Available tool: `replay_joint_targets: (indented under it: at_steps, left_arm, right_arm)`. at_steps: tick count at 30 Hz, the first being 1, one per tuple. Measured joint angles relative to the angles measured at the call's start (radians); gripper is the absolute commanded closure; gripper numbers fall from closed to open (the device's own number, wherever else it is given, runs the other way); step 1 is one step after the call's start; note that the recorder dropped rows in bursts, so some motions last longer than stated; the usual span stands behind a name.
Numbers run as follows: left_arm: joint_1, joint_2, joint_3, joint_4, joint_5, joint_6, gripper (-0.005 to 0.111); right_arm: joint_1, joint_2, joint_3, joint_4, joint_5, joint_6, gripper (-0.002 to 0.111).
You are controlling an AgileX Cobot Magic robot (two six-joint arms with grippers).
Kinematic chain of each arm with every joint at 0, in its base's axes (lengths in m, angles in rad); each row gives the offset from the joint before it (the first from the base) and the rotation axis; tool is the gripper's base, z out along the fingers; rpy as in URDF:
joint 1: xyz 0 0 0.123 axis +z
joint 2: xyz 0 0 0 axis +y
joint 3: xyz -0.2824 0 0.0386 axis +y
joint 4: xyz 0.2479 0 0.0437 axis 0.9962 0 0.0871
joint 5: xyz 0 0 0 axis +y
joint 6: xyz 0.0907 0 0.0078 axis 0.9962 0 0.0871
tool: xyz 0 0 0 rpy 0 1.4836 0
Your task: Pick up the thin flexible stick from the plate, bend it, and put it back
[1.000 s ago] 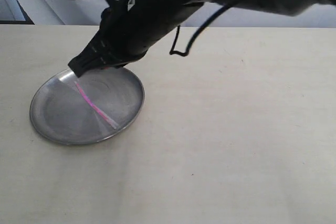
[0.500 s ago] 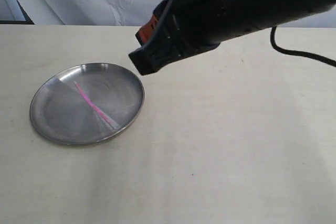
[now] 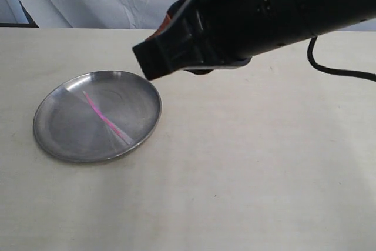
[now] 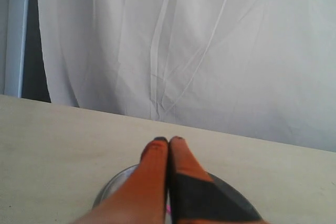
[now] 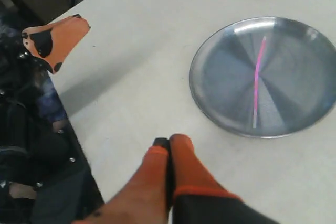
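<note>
Tabletop [image 3: 264,174]: gripper [image 3: 145,63] lifted off plate [image 3: 59,123] rim, shifted rt; stick [image 3: 106,119] unmoved.

**Q:** How many dishes are there, and how many items are in them?

**A:** One plate [image 3: 59,130], round and metal, and one thin flexible stick [image 3: 106,119], pink.

**Q:** And the grasping parts?

**A:** Two. The left gripper [image 4: 169,140] is one and the right gripper [image 5: 169,141] the other. Each has two orange fingers [image 4: 152,166], four in all.

**Q:** What else is counted?

**A:** One pale surface [image 3: 264,174], one black cable [image 3: 341,71] and one white curtain [image 4: 210,51].
</note>
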Motion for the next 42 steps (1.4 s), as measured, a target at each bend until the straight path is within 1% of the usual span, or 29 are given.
replay_joint_targets:
  at_steps: [4,8,11,15,18,20,22,25,28,29,30,31,32,33,35,38,42]
  left_arm:
    - [0.000,0.000,0.000,0.002,0.000,0.000,0.107]
    - [0.000,0.000,0.000,0.004,-0.002,0.000,0.107]
    - [0.000,0.000,0.000,0.004,-0.002,0.000,0.107]
    - [0.000,0.000,0.000,0.004,-0.002,0.000,0.107]
    - [0.000,0.000,0.000,0.004,-0.002,0.000,0.107]
    - [0.000,0.000,0.000,0.004,-0.002,0.000,0.107]
    - [0.000,0.000,0.000,0.004,-0.002,0.000,0.107]
    - [0.000,0.000,0.000,0.004,-0.002,0.000,0.107]
    - [0.000,0.000,0.000,0.004,-0.002,0.000,0.107]
    - [0.000,0.000,0.000,0.004,-0.002,0.000,0.107]
    - [0.000,0.000,0.000,0.004,-0.002,0.002,0.107]
    - [0.000,0.000,0.000,0.004,-0.002,0.002,0.107]
    - [0.000,0.000,0.000,0.004,-0.002,0.002,0.107]
    - [0.000,0.000,0.000,0.004,-0.002,0.002,0.107]
    - [0.000,0.000,0.000,0.004,-0.002,0.002,0.107]
    - [0.000,0.000,0.000,0.004,-0.002,0.002,0.107]
    - [0.000,0.000,0.000,0.004,-0.002,0.002,0.107]
  right_arm:
    - [0.000,-0.029,0.029,-0.139,-0.027,-0.027,0.108]
    - [0.000,-0.143,0.144,-0.278,-0.129,-0.008,0.108]
    - [0.000,-0.270,0.295,-0.320,-0.245,0.021,0.108]
    - [0.000,-0.452,0.545,-0.321,-0.473,0.028,0.108]
    - [-0.027,-0.569,0.734,-0.296,-0.629,0.045,0.108]
    - [-0.070,-0.643,0.846,-0.248,-0.680,0.054,0.108]
    - [-0.133,-0.708,0.934,-0.181,-0.711,0.061,0.108]
    - [-0.231,-0.799,1.016,-0.124,-0.711,0.066,0.108]
    - [-0.310,-0.891,1.058,-0.123,-0.711,0.060,0.108]
    - [-0.367,-0.960,1.078,-0.146,-0.691,0.053,0.108]
    - [-0.390,-0.995,1.086,-0.152,-0.684,0.054,0.108]
    - [-0.449,-1.063,1.108,-0.164,-0.668,0.051,0.108]
    - [-0.477,-1.087,1.120,-0.167,-0.664,0.051,0.108]
    - [-0.529,-1.144,1.146,-0.173,-0.662,0.051,0.108]
    - [-0.585,-1.211,1.166,-0.188,-0.647,0.051,0.108]
    - [-0.616,-1.249,1.168,-0.194,-0.602,0.048,0.108]
    - [-0.618,-1.249,1.168,-0.178,-0.589,0.048,0.108]
